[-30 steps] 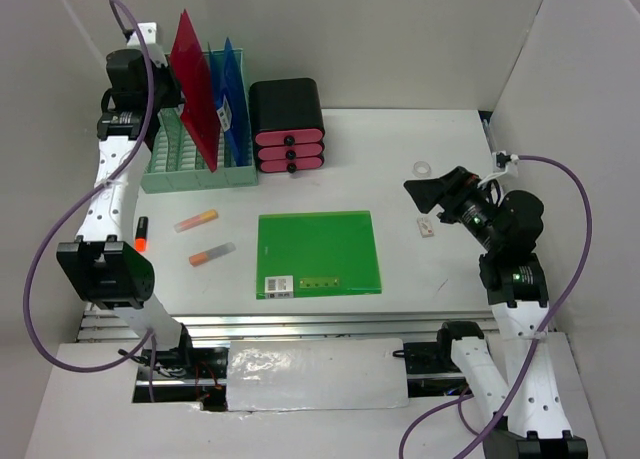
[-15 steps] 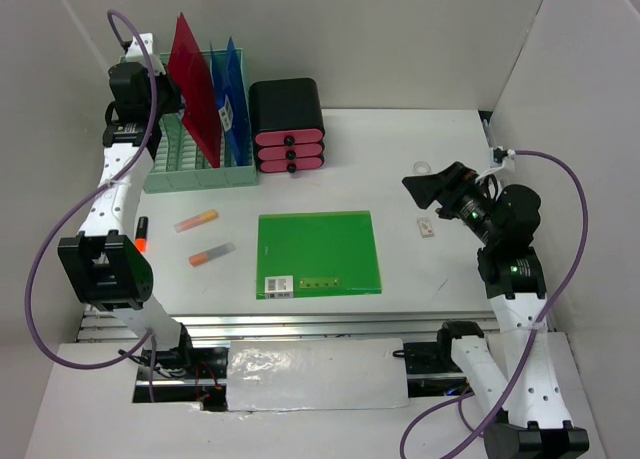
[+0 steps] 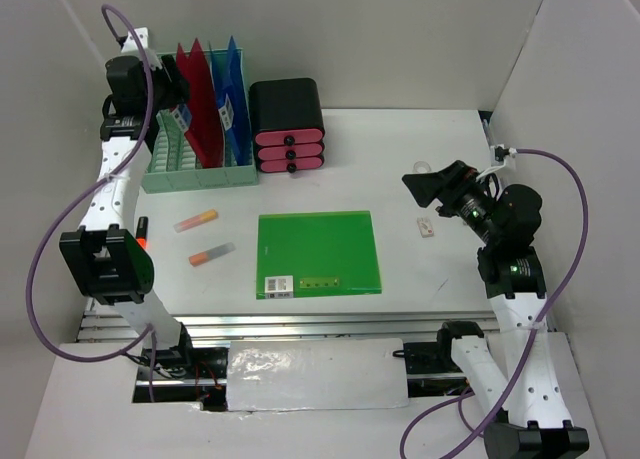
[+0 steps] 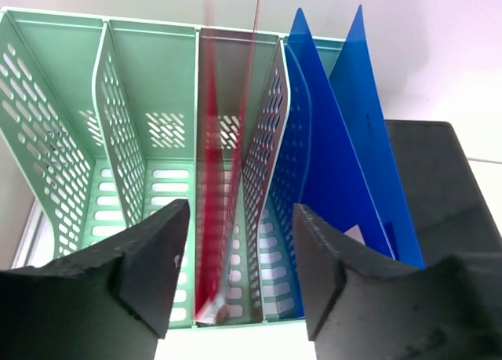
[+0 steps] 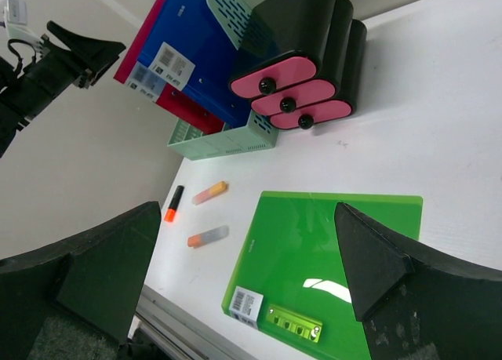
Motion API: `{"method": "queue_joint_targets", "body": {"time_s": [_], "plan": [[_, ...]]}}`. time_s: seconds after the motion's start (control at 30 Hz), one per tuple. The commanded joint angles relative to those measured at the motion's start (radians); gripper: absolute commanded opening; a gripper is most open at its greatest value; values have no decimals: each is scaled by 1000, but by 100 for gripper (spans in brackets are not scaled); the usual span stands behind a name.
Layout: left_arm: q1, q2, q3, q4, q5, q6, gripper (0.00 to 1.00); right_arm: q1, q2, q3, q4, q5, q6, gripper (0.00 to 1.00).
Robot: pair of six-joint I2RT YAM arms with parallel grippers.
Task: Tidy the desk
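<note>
The desk [image 3: 400,159] is a white tabletop with white panels round it. My left gripper [image 3: 178,87] hangs open over the mint-green file rack [image 3: 195,174] at the back left. In the left wrist view a blurred red folder [image 4: 223,180] stands in a middle slot of the rack [image 4: 133,125], below the left gripper [image 4: 239,242] and touching neither finger. Blue folders [image 4: 345,156] fill the slot to its right. A green folder [image 3: 318,252] lies flat mid-desk. My right gripper [image 3: 425,189] hovers open above the desk's right side, holding nothing, with the green folder [image 5: 329,258] off to its left.
A black drawer box with pink fronts [image 3: 288,124] stands right of the rack. Two orange highlighters [image 3: 196,220] [image 3: 212,254] and a black-and-orange marker [image 3: 142,233] lie at the left. A tape ring [image 3: 423,167] and a small white piece [image 3: 426,228] lie near the right gripper.
My left gripper has opened and let go of the red folder, which has dropped lower into the rack slot. The right arm has barely shifted.
</note>
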Motion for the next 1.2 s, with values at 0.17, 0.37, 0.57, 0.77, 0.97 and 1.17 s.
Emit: {"method": "queue_joint_targets", "body": {"time_s": [0.17, 0.37, 0.57, 0.77, 0.97, 1.17], "plan": [[6, -132, -7, 17, -53, -42, 99, 13, 21, -12, 83, -6, 5, 100], [5, -295, -50, -104, -173, -123, 99, 17, 129, -67, 65, 11, 16, 100], [-6, -552, -341, -146, -93, -268, 99, 80, 221, -184, 22, 89, 5, 100], [-15, -747, -730, -122, 62, -353, 100, 92, 218, -337, -12, 90, 9, 100], [-46, -767, -793, -305, 85, -245, 100, 94, 227, -458, 16, 9, 59, 99], [-48, -795, -813, -394, 60, -303, 100, 102, 270, -538, 77, -40, 67, 90]]}}
